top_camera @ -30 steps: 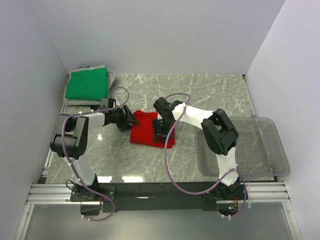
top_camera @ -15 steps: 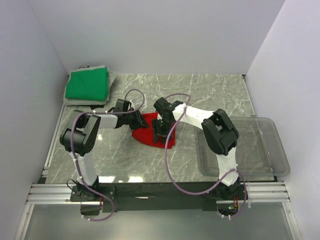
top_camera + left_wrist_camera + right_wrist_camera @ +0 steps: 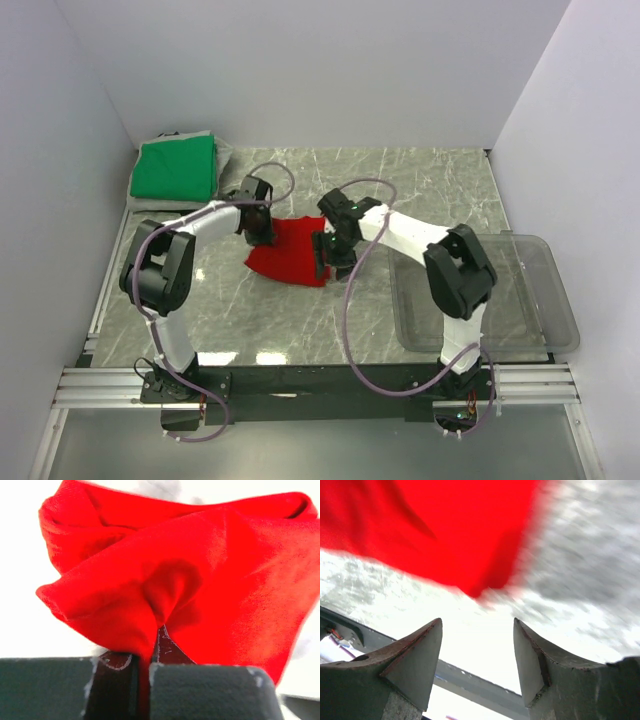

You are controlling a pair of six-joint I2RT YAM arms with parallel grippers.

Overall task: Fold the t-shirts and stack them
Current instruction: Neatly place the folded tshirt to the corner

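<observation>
The red t-shirt (image 3: 288, 256) lies bunched on the marble table, in the middle. My left gripper (image 3: 262, 229) is at its far left edge, shut on a pinch of red cloth; in the left wrist view the red t-shirt (image 3: 200, 570) runs down between the closed jaws of the left gripper (image 3: 143, 665). My right gripper (image 3: 328, 256) stands open at the shirt's right edge. Its wrist view shows the right gripper (image 3: 477, 625) with nothing between the fingers and the red t-shirt (image 3: 445, 530) just beyond the tips. The green t-shirt (image 3: 176, 167) lies folded at the back left corner.
A clear plastic bin (image 3: 520, 300) sits on the table's right side, beside the right arm. The green shirt rests on a grey layer (image 3: 222, 150) against the left wall. White walls close in the table at the back and both sides.
My left gripper has closed on the red shirt's left edge and moved toward the back. The shirt has shifted left and changed shape. My right gripper has opened wider and shifted slightly right.
</observation>
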